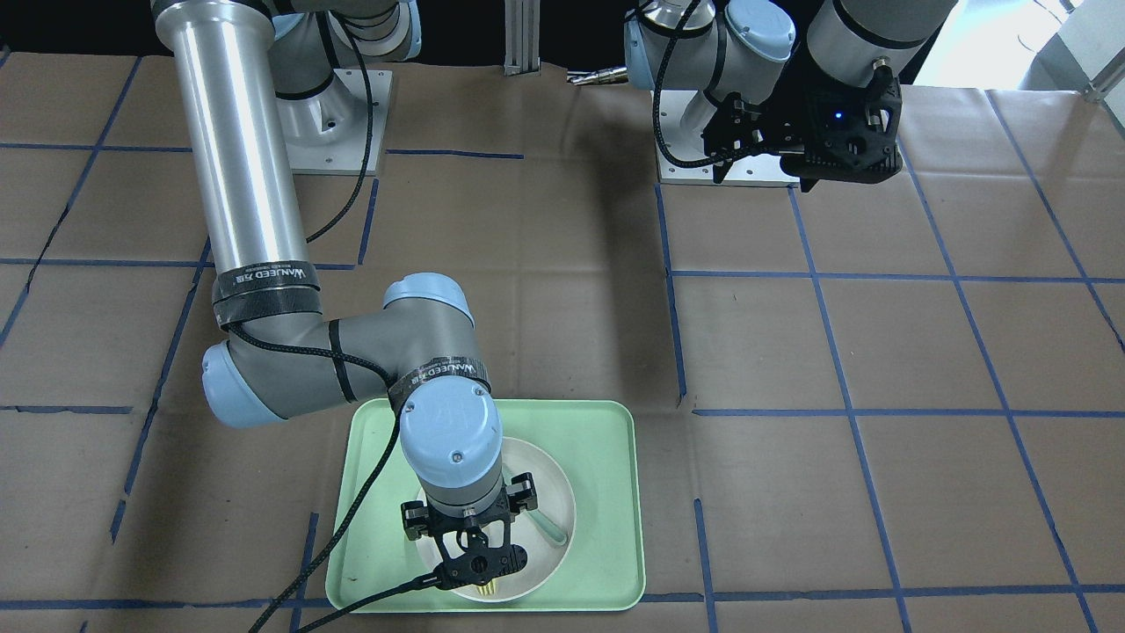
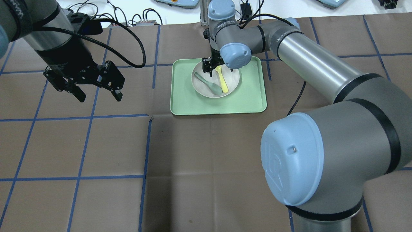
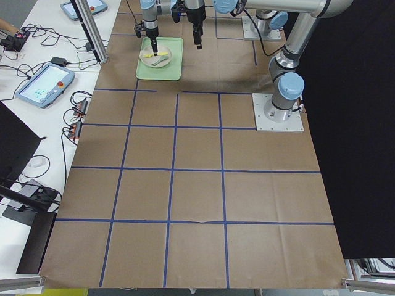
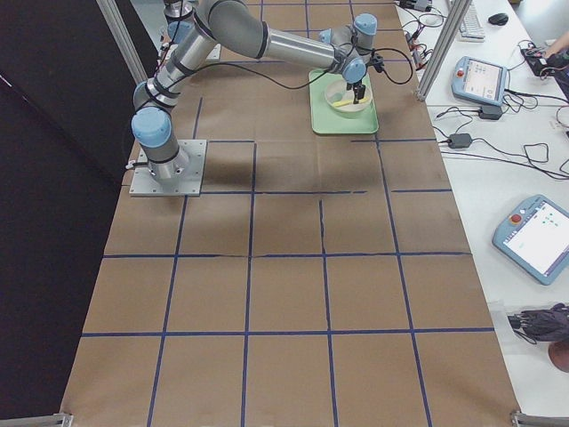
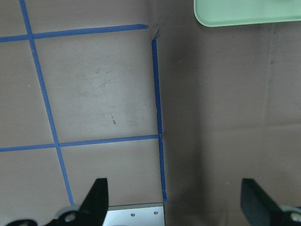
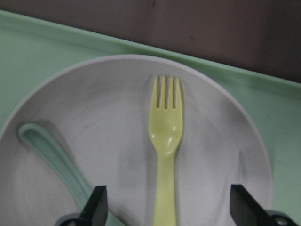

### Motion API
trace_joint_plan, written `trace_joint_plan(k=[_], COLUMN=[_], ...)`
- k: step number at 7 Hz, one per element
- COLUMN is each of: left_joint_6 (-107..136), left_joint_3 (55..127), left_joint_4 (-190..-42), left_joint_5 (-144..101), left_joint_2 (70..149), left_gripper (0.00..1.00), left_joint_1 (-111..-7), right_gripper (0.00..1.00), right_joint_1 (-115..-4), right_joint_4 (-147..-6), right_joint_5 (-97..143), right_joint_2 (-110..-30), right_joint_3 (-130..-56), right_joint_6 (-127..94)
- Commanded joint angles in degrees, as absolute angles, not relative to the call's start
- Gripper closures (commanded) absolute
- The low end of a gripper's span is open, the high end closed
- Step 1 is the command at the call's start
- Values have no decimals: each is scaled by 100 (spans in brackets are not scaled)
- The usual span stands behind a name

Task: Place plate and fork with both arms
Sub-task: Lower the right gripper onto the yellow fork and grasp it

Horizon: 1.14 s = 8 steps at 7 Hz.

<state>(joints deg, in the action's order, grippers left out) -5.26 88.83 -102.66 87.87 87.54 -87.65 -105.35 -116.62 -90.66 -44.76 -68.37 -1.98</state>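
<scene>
The off-white plate lies in the light-green tray. The pale-yellow fork lies on the plate beside a teal-green spoon. My right gripper is open and low over the plate's far side. In the right wrist view the fork lies lengthwise between the two open fingers of the right gripper, with the plate beneath and the spoon to the left. My left gripper is open and empty, held above the table left of the tray.
The tray's corner shows at the top of the left wrist view, above blue tape lines on brown paper. The left arm's base plate and the right arm's stand at the robot's side. Operator pendants lie beyond the table's far edge.
</scene>
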Motion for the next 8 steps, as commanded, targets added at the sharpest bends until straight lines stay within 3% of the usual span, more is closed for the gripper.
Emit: trace_joint_plan(k=[1,4,8], left_joint_6=[-483,-510,-527], left_joint_3=[8929,9000,9053], left_joint_4=[-10266,-10257,-10081], left_joint_5=[8789,8815,8842], left_joint_2=[8745,8754,8754], left_gripper=[0,0,0], left_joint_1=[-8763,-8763,-8763], right_gripper=[25,47,49], right_joint_1=[-10538,-10530,-10538], right_joint_4=[-11646,-11366,-11364], right_joint_5=[-9079,-9079,-9079], right_joint_2=[-4543,-4483,-4316], right_joint_3=[-6847,-6864,-6856], right_joint_6=[-211,-211,-220])
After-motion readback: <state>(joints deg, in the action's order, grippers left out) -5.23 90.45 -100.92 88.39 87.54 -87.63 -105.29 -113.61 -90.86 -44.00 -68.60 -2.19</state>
